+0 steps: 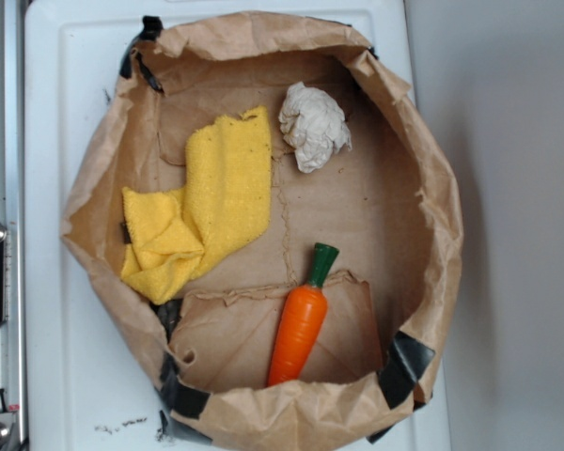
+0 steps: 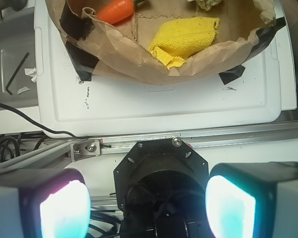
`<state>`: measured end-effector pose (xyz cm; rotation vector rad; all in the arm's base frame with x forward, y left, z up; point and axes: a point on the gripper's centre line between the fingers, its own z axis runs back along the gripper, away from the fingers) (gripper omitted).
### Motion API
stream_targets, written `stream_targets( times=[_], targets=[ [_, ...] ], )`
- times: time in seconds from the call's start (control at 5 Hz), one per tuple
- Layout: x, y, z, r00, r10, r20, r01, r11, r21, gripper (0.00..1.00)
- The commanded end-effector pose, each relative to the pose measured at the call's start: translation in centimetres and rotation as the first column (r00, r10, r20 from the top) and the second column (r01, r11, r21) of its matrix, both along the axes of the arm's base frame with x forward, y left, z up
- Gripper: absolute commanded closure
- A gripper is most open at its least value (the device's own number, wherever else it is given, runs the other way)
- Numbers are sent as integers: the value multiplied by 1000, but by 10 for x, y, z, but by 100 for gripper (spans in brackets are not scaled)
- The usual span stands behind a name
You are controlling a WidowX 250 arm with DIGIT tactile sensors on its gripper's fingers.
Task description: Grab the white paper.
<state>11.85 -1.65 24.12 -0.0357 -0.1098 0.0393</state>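
Gripper (image 2: 147, 203), seen only in the wrist view: two padded fingers (image 2: 64, 210) spread wide apart with nothing between them, poised above the robot's own base and the metal rail (image 2: 188, 140), well clear of the brown paper bag (image 1: 423, 178). It does not appear in the exterior view. The white paper (image 1: 313, 126), a crumpled lumpy wad, rests on the bag's floor near the upper wall in the exterior view, just beside the upper corner of the yellow cloth (image 1: 221, 202) and well apart from the toy carrot (image 1: 301, 319). In the wrist view only a sliver of the wad (image 2: 207, 4) shows at the top edge, beyond the cloth. The wad thus lies forward of the gripper and on the bag's far side, so the reach must likely carry over the near wall and the cloth before descending. The wad is roughly round, its longer extent running from the bag wall inward; finger alignment probably matters little.
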Motion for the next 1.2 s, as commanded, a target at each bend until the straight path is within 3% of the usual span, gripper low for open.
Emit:
stream_targets(
  times=[0.0,0.2,0.4,0.6,0.8,1.0],
  targets=[
    [0,0,0,1000,0,0,0,1000,0,0],
    [40,-2,7,998,42,43,-40,999,-32,0],
    [85,7,1,991,99,89,-97,995,-20,0],
    [94,21,-3,982,39,183,-38,999,-9,0],
    [122,41,-17,969,-12,246,12,1000,0,0],
    [153,64,-30,972,54,229,-67,996,51,0]
  ],
)
